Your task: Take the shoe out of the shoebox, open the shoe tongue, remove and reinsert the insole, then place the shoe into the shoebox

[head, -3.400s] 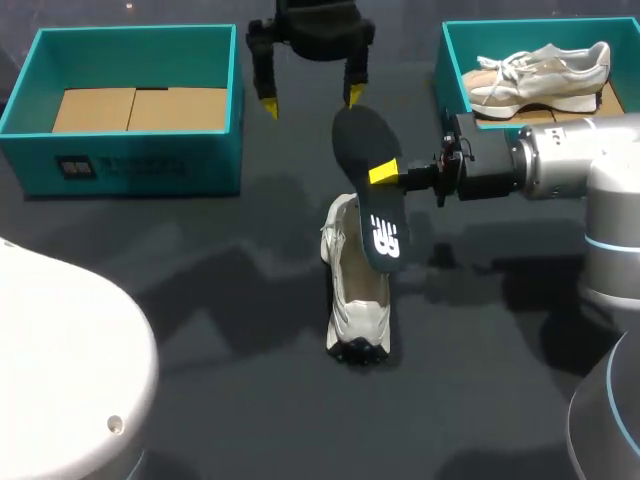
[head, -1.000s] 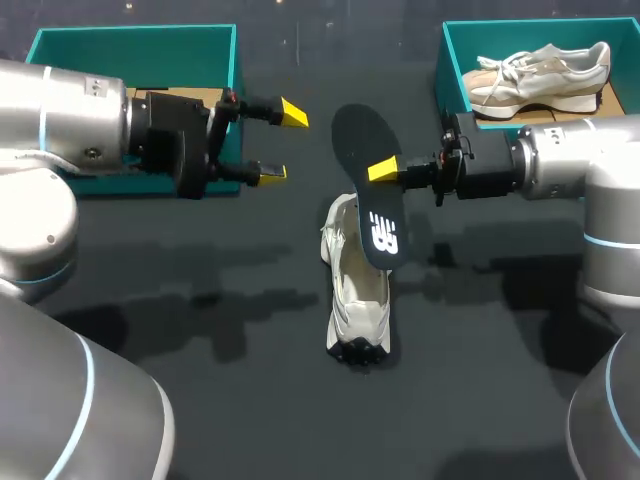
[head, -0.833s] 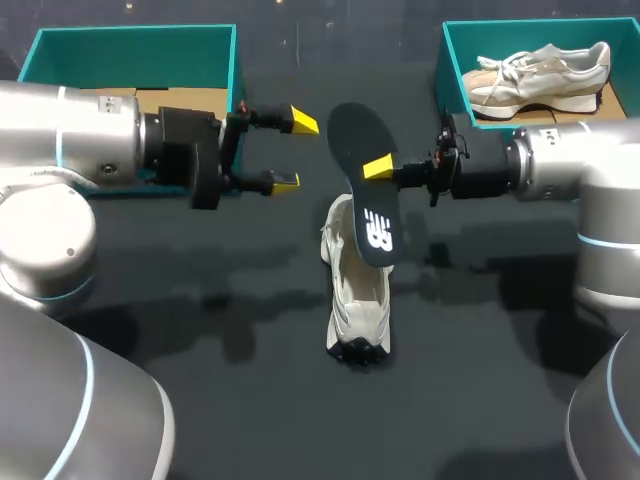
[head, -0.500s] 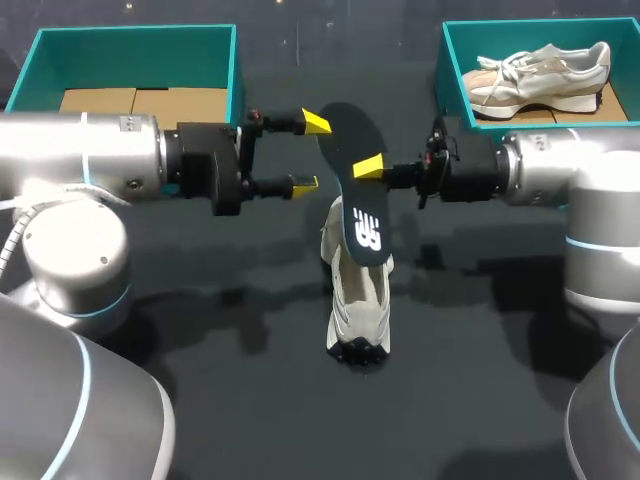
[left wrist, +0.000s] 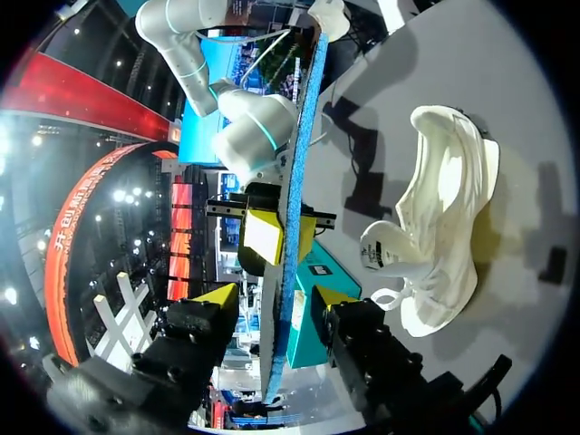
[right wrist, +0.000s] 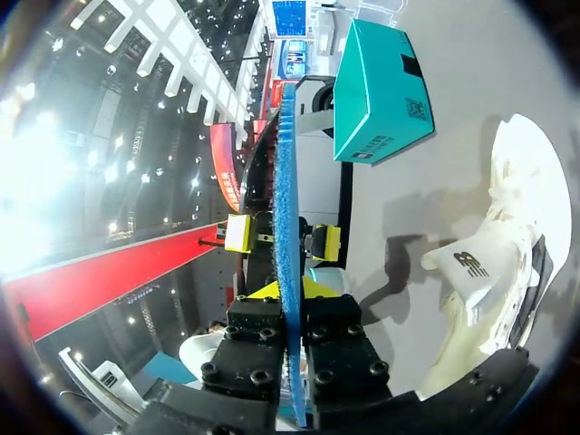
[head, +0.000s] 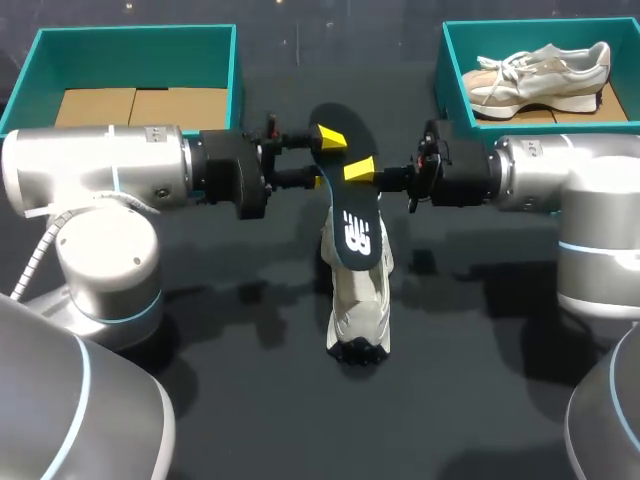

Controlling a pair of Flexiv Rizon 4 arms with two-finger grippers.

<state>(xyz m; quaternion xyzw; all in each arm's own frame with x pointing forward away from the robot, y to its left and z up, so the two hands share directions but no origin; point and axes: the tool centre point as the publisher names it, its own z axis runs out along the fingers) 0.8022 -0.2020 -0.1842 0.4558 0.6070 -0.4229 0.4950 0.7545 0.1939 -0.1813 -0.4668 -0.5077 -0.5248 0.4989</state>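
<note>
A black insole (head: 348, 225) with a blue underside hangs flat in the air above the white shoe (head: 358, 310), which lies on the dark table. My right gripper (head: 360, 170) is shut on the insole's middle from the right. My left gripper (head: 322, 158) comes in from the left and straddles the insole's upper part. In the left wrist view the insole (left wrist: 299, 163) stands between the left gripper's (left wrist: 276, 294) fingers with gaps showing, so it is open. The right wrist view shows the insole (right wrist: 286, 227) clamped in the right gripper (right wrist: 288, 290), the shoe (right wrist: 507, 254) beside it.
A teal shoebox (head: 135, 33) with a cardboard floor stands at the back left. A second teal shoebox (head: 452, 60) at the back right holds another white shoe (head: 540, 70). Both arms span the table's middle, level with the insole.
My left arm has swung right until its fingers straddle the insole, and they have narrowed. My right gripper has carried the insole a little left and toward the left gripper.
</note>
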